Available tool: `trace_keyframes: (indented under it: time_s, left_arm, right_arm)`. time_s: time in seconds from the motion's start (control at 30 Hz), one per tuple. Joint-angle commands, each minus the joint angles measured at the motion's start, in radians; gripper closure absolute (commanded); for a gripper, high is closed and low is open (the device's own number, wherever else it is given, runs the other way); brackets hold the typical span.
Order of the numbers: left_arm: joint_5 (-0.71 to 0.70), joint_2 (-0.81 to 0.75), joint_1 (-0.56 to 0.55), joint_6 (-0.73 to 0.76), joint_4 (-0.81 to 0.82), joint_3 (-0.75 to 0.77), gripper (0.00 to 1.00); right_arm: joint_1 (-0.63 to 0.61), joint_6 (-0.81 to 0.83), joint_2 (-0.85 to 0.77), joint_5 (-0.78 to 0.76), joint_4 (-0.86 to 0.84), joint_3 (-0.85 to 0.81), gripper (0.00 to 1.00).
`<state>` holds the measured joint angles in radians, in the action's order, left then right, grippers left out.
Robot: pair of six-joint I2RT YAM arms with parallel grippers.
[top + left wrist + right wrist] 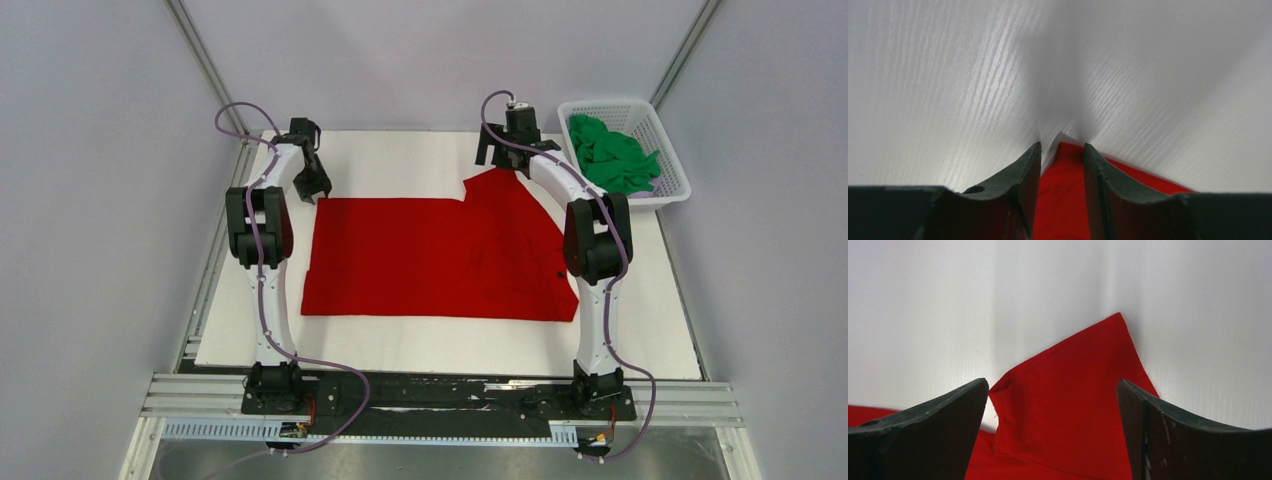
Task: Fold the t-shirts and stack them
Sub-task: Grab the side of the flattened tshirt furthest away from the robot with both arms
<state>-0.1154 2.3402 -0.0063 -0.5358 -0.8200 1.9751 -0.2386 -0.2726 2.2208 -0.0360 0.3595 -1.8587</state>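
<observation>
Red t-shirt (430,255): spread flat, middle of the tabletop (400,345);
Green t-shirt (610,155): bunched in the white basket (640,203), far right;
Left pincer (1062,146): narrow gap, over the red far-left corner;
Right pincer (1052,382): spread wide above the red sleeve tip

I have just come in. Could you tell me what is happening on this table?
The robot is working on a plain bright red cloth t-shirt spread flat on the white table. The left pincer is at the shirt's far left corner, narrowly open with the corner between its fingers. The right pincer is wide open above the sleeve. Neither seems to grip yet. A crumpled bright green cloth t-shirt lies in the white plastic lattice basket at the far right.
</observation>
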Motion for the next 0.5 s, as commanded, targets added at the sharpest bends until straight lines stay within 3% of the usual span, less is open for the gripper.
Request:
trace_keyframes:
  time_s: [0.0,0.27,0.37,0.47]
  left_arm:
    - [0.040,-0.008,-0.009,-0.023,-0.046,-0.058,0.58]
    - [0.027,-0.054,-0.046,-0.030,-0.043,-0.115,0.67]
    - [0.009,-0.050,-0.048,-0.031,-0.044,-0.111,0.79]
    - [-0.021,-0.043,-0.048,-0.021,-0.053,-0.079,0.98]
  right_arm:
    - [0.003,0.025,0.016,-0.037,-0.043,-0.048,0.00]
    - [0.004,0.021,0.037,-0.074,-0.053,-0.041,0.00]
    - [0.003,0.020,0.048,-0.073,-0.055,-0.045,0.00]
    - [0.002,0.041,0.070,-0.059,-0.062,-0.072,0.00]
